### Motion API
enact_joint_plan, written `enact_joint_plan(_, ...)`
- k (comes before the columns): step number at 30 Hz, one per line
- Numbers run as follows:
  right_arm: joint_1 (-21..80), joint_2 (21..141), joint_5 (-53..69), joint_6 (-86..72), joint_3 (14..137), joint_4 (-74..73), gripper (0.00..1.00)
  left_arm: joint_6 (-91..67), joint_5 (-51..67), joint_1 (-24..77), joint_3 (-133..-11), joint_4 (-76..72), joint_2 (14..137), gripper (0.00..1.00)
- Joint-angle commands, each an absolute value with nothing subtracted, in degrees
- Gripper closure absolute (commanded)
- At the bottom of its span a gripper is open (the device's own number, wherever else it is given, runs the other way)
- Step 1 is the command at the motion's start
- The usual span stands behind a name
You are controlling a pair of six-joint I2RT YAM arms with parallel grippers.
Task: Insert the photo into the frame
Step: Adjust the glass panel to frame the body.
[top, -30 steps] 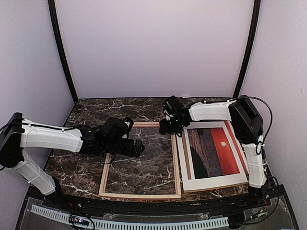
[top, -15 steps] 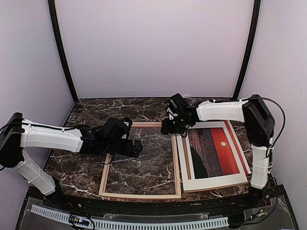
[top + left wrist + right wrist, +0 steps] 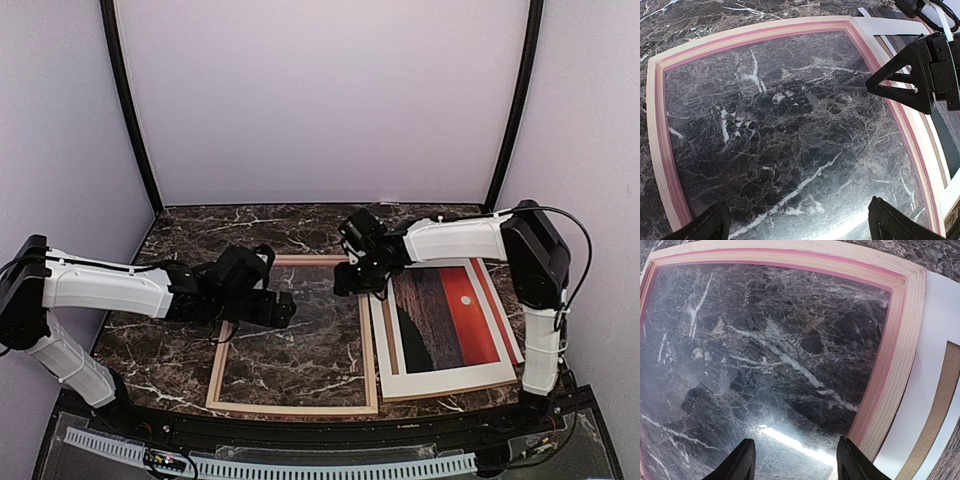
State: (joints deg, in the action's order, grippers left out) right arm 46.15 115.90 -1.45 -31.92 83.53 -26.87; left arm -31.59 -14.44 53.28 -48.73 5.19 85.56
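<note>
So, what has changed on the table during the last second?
The right gripper eased slightly toward the near side, over the far right corner of the frame, and its elbow swung outward. Nothing was gripped or released. The left gripper, the frame and the photo stayed put.

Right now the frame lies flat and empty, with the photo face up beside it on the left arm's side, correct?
No. The photo lies on the right arm's side of the frame, as the top external view shows; the frame is indeed flat and empty.
</note>
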Motion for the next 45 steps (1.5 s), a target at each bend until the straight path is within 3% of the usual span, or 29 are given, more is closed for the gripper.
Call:
enact_joint_plan(1, 47.08, 117.87, -3.05, -32.67, 82.88, -27.07, 0.44, -30.91, -15.43, 53.56, -49.51, 6.86, 84.05, 0.01)
enact_joint_plan(14, 48.58, 118.71, -4.03, -33.14, 82.76, -28.47, 0.44, -30.64, -16.66, 53.59, -49.58, 7.39, 84.83, 0.01)
enact_joint_plan(24, 49.29, 109.79, -2.99, -33.75, 76.72, -25.35, 0.43, -29.84, -20.07, 53.49, -49.77, 9.7, 84.33, 0.01)
enact_joint_plan(33, 54.13, 103.72, -2.07, -35.4, 71.22, -26.1, 0.43, -29.38, -20.62, 52.58, -50.25, 10.55, 85.06, 0.01)
enact_joint_plan(45, 60.95, 104.45, -4.16, -40.62, 67.31, -26.66, 0.44, -29.0, -21.56, 49.69, -48.67, 12.35, 82.78, 0.01)
